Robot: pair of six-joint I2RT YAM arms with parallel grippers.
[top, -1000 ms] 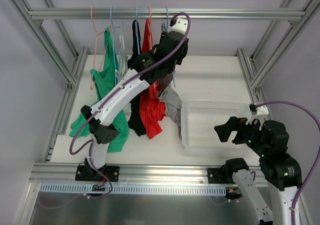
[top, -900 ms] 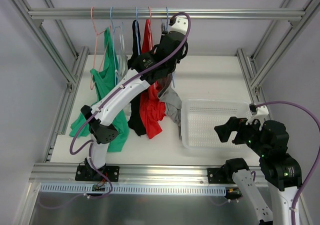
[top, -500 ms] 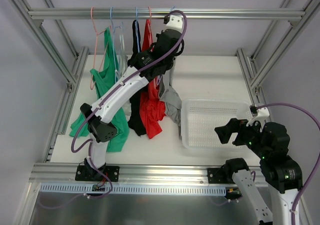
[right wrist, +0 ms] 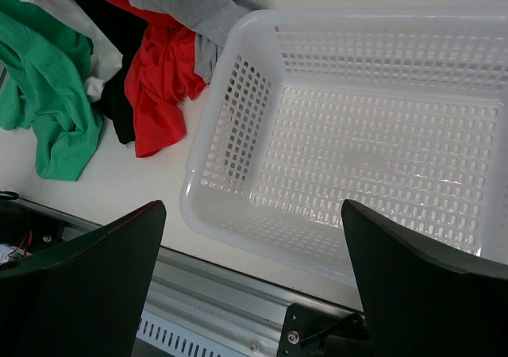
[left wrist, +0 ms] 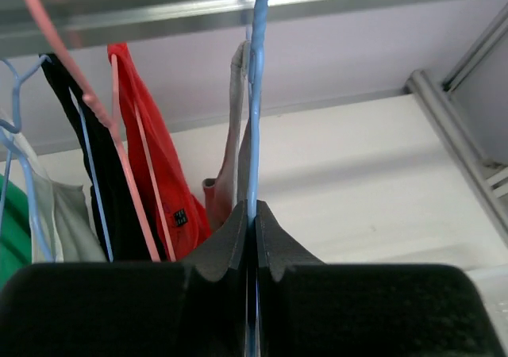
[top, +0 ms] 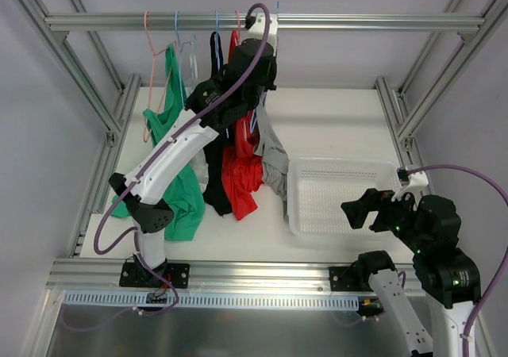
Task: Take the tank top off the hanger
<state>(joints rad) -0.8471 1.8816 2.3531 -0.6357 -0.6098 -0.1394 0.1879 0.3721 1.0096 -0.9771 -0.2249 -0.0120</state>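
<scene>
Clamping blue hanger (left wrist: 255,95), left arm (top: 171,155) upstretched

Shows green top (top: 189,206), black top (top: 216,194), red top (top: 240,182) hung L-to-R off alu rail (top: 357,21) at rear, hems pooled on white table (top: 333,123). Shows white perforated basket (top: 341,163) on table's rt side, near red hem.

White tabletop (top: 333,119) before a pale grey back wall (top: 357,55), aluminium frame rail (top: 357,22) overhead.
</scene>
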